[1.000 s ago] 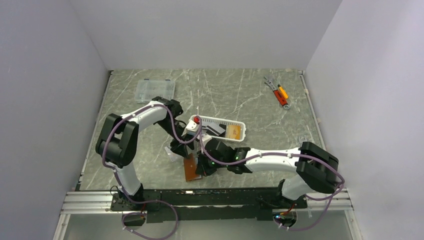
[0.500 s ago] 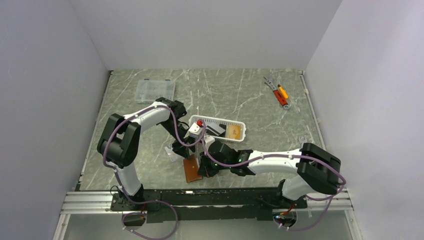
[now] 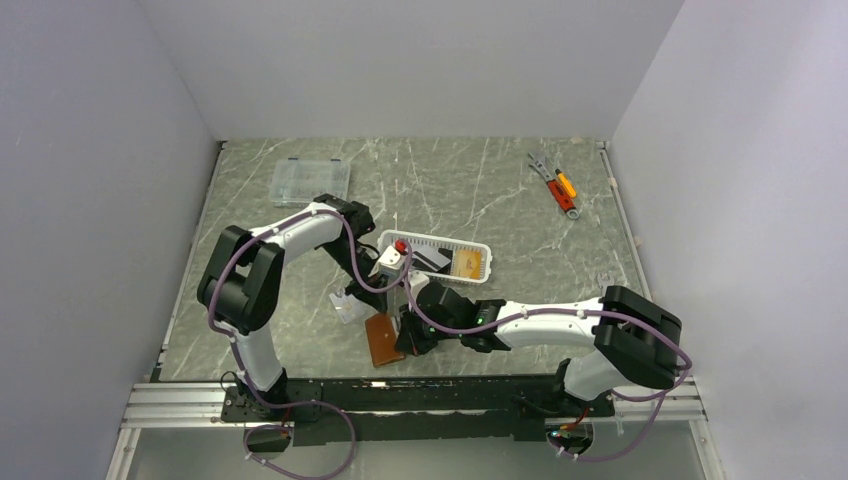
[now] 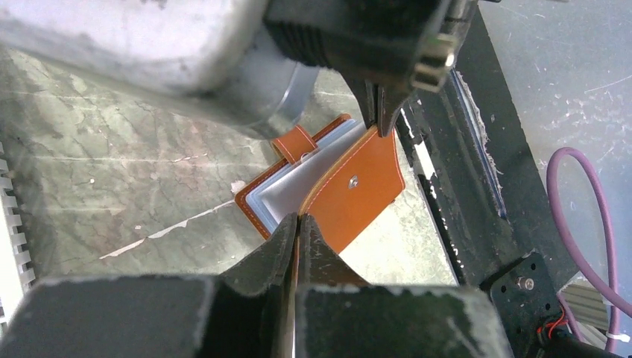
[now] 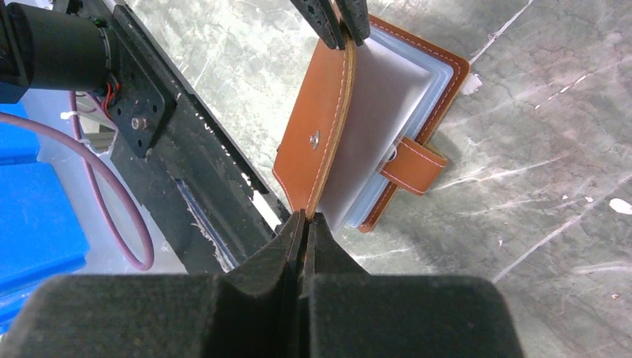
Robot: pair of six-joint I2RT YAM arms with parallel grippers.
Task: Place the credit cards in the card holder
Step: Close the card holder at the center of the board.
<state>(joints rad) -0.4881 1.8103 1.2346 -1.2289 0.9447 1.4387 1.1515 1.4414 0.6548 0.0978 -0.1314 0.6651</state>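
Left gripper (image 4: 296,221) pinches one end of the raised cover of the card holder (image 4: 361,186) — jaws together on the leather. Right gripper (image 5: 306,218) clamps the opposite end.

A: Soft, even light from overhead. Only a thin shadow hugs the card holder (image 5: 320,142), just beyond the right gripper (image 5: 305,215).

B: Up close its fingers (image 5: 272,257) look blurred and grainy, and so does the left gripper (image 4: 296,218). The table (image 3: 480,190) past them is sharp, with a pale sheen and no hard glare.
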